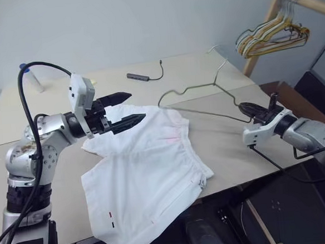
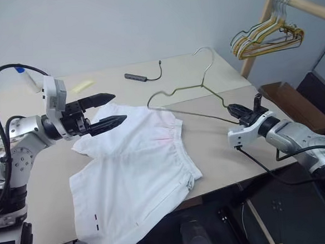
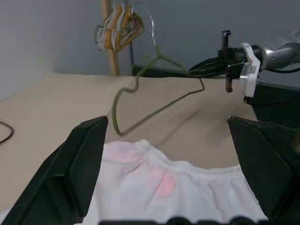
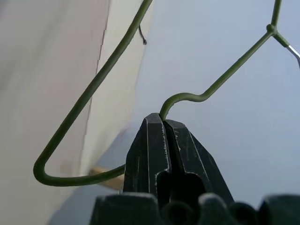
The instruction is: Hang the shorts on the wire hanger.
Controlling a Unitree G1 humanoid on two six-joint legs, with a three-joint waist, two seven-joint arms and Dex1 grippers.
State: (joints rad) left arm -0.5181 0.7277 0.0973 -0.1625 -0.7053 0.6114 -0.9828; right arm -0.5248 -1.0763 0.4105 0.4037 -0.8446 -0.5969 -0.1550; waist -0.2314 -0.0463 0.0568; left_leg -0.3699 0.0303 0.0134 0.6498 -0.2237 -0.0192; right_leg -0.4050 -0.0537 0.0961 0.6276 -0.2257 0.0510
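In the head views, nearest you lie the shorts (image 1: 147,176), spread flat and white on the desk (image 1: 231,145), their lower hem hanging over the near edge and the gathered waistband toward the middle. Your left end effector (image 1: 130,109) hovers well above the shorts, fingers spread wide and holding nothing. Your right end effector (image 2: 235,111) is clamped on one shoulder end of the wire hanger (image 2: 189,95), which tilts up off the desk with its hook highest. A bunch of coloured hangers (image 1: 271,35) hangs on a wooden rail beyond the desk, and a small dark adapter with cable (image 2: 142,76) lies near the far edge.

In the left wrist view, the waistband with its pink mark sits between your open fingers (image 3: 77,166), and the hanger rises past it.

In the right wrist view, your fingers (image 4: 150,150) pinch the olive wire at its bend.

You appear to be at the bring-together step: hanger lifted, shorts not yet gripped. Next, you likely need to close the left end effector on the free end of the hanger, to take it from the right.
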